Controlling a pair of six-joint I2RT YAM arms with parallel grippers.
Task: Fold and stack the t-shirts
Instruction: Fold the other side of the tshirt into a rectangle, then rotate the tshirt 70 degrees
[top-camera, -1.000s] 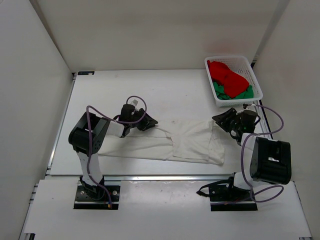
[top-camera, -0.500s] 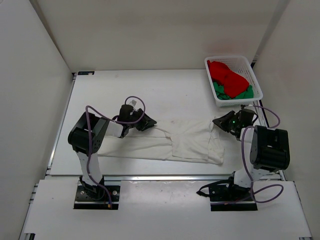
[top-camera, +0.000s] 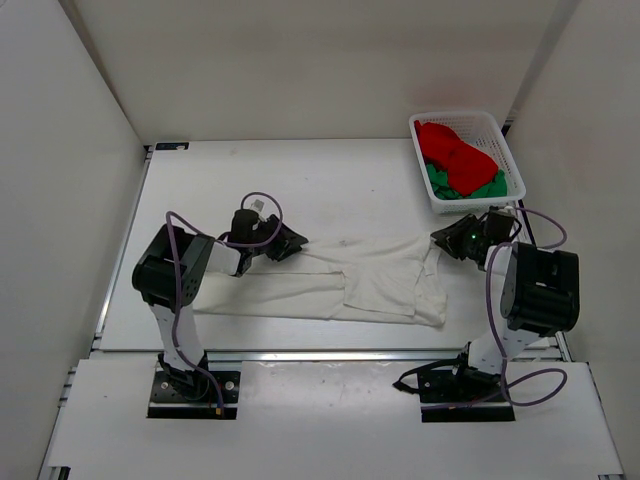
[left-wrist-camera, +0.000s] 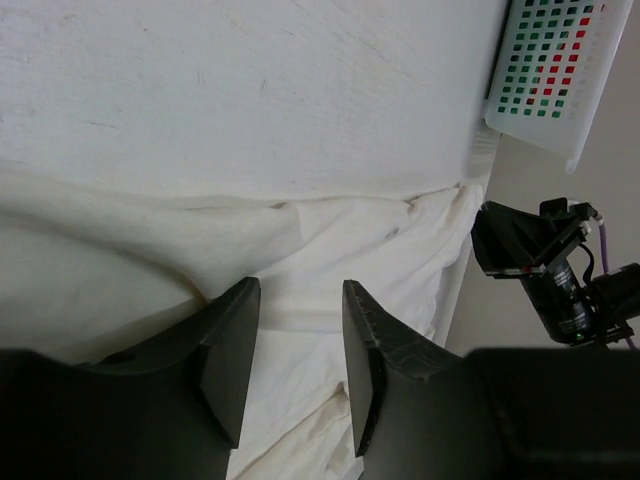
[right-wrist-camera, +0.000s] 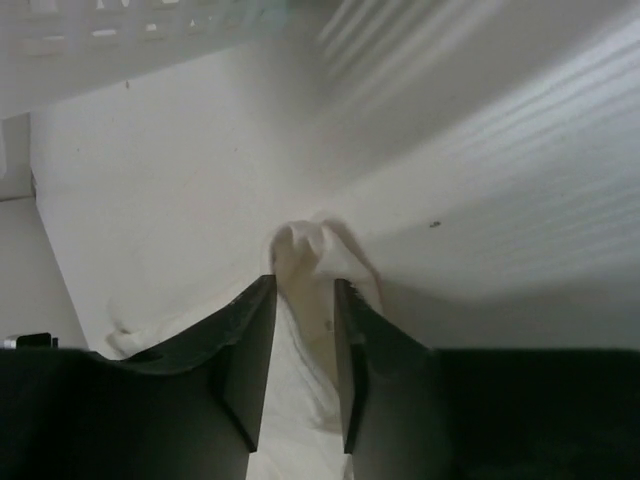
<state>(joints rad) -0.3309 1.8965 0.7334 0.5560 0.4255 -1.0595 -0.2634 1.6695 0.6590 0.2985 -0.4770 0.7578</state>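
Both grippers are sitting about as far from the bases as a second ago, and the white t-shirt (top-camera: 375, 285) is stretching flatter between them across the near surface (top-camera: 300, 180). We are judging the spreading nearly done and the folding not begun. The left gripper (top-camera: 288, 243) is standing open over the shirt's far edge. The right gripper (top-camera: 443, 243) is straddling a cloth pucker; we cannot tell whether it is pinching. Beyond, the red t-shirt (top-camera: 450, 148) and green t-shirt (top-camera: 455, 185) are lying in the basket (top-camera: 513, 160).
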